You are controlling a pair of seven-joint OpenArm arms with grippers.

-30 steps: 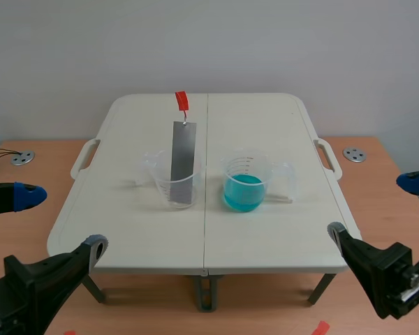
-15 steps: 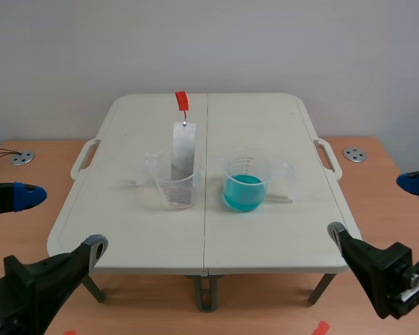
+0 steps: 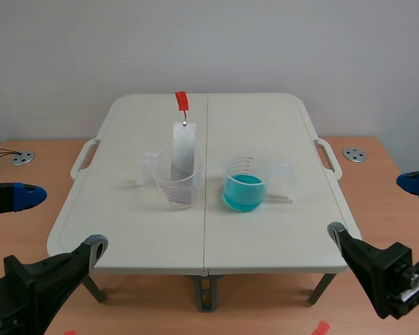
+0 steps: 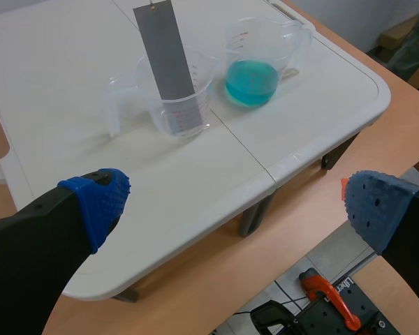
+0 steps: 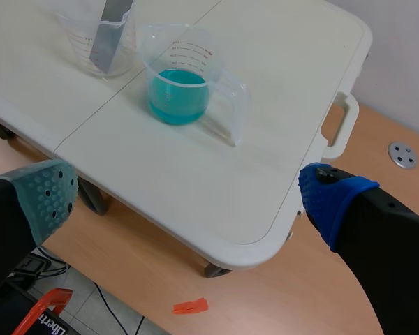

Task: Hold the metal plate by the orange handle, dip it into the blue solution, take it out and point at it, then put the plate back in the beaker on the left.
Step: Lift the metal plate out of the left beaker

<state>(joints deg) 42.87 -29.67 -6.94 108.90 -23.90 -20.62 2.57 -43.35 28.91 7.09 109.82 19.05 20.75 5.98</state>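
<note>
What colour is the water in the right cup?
Blue-green, like turquoise; the right wrist view shows the liquid best.

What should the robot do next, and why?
Probably reach the left gripper toward the orange handle. That gripper is open and empty, and the metal plate stands untouched in the left beaker.

Beakers: two — left beaker point(image 3: 176, 185), right beaker point(image 3: 248, 183). Blue solution point(image 3: 244, 190): one fill, in the right beaker. Plate point(image 3: 182, 157): one. Orange handle point(image 3: 181, 100): one. Table point(image 3: 258, 125): one. Metal discs beside it: two — left disc point(image 3: 22, 158), right disc point(image 3: 354, 154).
</note>
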